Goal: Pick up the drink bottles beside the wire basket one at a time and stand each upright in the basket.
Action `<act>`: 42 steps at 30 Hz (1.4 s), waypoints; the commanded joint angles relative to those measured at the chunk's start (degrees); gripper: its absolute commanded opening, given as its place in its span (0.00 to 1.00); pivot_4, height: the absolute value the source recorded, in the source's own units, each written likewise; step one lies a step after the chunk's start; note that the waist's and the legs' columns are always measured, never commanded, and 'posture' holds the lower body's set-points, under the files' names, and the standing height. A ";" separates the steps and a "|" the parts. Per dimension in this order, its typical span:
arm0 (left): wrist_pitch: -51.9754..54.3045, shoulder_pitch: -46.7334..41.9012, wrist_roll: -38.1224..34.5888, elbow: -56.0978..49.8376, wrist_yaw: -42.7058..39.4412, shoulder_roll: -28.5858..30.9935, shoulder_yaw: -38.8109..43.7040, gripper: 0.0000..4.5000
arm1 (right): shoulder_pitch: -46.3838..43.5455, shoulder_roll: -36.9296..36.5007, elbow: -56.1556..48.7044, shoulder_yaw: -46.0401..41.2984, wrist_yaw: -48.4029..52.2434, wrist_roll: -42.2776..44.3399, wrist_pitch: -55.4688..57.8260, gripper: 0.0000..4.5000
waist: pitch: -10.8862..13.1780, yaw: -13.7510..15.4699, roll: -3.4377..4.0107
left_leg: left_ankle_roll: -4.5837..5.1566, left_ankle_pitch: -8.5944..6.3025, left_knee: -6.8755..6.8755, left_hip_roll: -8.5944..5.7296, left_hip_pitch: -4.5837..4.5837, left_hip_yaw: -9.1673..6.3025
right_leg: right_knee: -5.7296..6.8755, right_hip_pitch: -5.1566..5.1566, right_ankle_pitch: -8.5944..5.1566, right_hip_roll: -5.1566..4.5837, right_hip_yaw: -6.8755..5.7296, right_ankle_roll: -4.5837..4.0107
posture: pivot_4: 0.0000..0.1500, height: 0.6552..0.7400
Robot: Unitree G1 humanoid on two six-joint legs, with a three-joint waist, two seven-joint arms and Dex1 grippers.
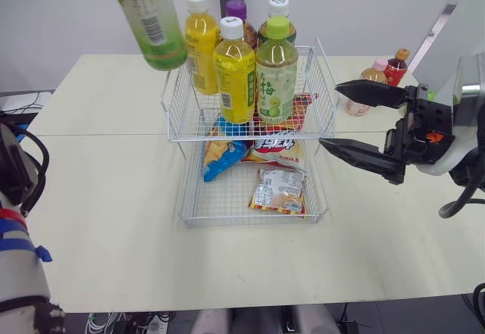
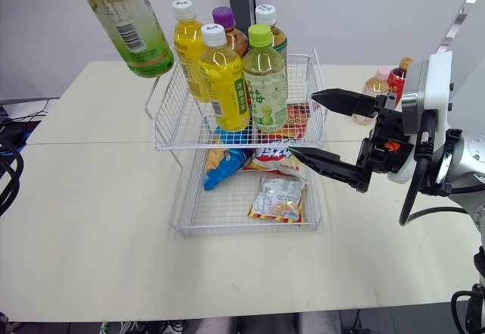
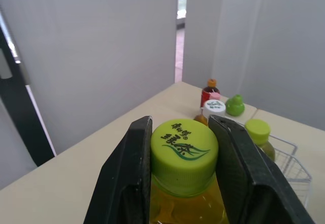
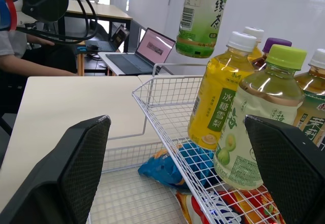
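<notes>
— So, what does the left gripper point(image 3: 183, 127) have between its fingers?

— It is clamped on the lime-green screw cap of a clear plastic green tea bottle point(image 1: 151, 20), taken from the cap end. The cap carries printed Chinese characters. On the green and white label I can read 绿茶 in the right wrist view, and there is a barcode.

— Where is this bottle?

— In the air and tilted. Its base hangs above and just left of the rear left corner of the white two-tier wire basket point(image 1: 250, 133), apart from it. The drink inside is yellow-green.

— And the right gripper point(image 1: 331, 116)?

— Spread wide and empty, just beside the right side of the basket's upper tier. Its forearm comes in from the right and the fingers point toward the basket.

— What stands in the basket?

— Five bottles stand upright in the upper tier. At the front are a yellow bottle with a white cap point(image 1: 235, 76), labelled 冰糖雪梨, and a pale green bottle with a lime cap point(image 1: 276, 76) showing 梅. Behind them are a second yellow bottle point(image 1: 201, 46), a purple-capped bottle point(image 1: 236, 10) and a white-capped bottle point(image 1: 278, 7). Snack packets point(image 1: 279, 190) lie in the lower tier.

— Anything beside it?

— A pink-capped bottle point(image 1: 377, 73) and a red bottle with an orange cap point(image 1: 395, 67) stand on the cream table point(image 1: 106, 198), behind the right gripper.
</notes>
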 commanded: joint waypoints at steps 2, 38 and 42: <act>-2.54 -1.45 1.83 -0.82 -2.22 -0.80 -0.93 0.29 | 0.14 -0.55 -1.23 -1.85 -0.05 0.06 -1.69 1.00 | 0.02 -0.04 0.02 | 0.00 0.00 0.00 0.00 0.00 0.01 | 0.00 -0.02 0.00 0.00 0.02 0.00 | 1.00 1.00; -4.23 16.36 0.47 -11.01 2.83 -7.92 4.30 0.29 | 3.40 -0.65 -11.10 2.02 -12.89 0.77 -1.41 1.00 | 0.02 0.12 0.05 | 0.00 0.00 0.07 -0.01 -0.01 -0.12 | 0.02 -0.02 0.01 -0.04 0.09 -0.02 | 1.00 1.00; -3.76 16.54 0.45 -11.32 2.94 -7.71 4.12 0.29 | 3.52 -1.07 -11.12 1.63 -12.79 1.15 -1.51 1.00 | 0.01 0.13 0.05 | 0.00 0.00 0.07 -0.01 0.00 -0.12 | 0.02 -0.02 0.01 -0.04 0.09 -0.02 | 1.00 1.00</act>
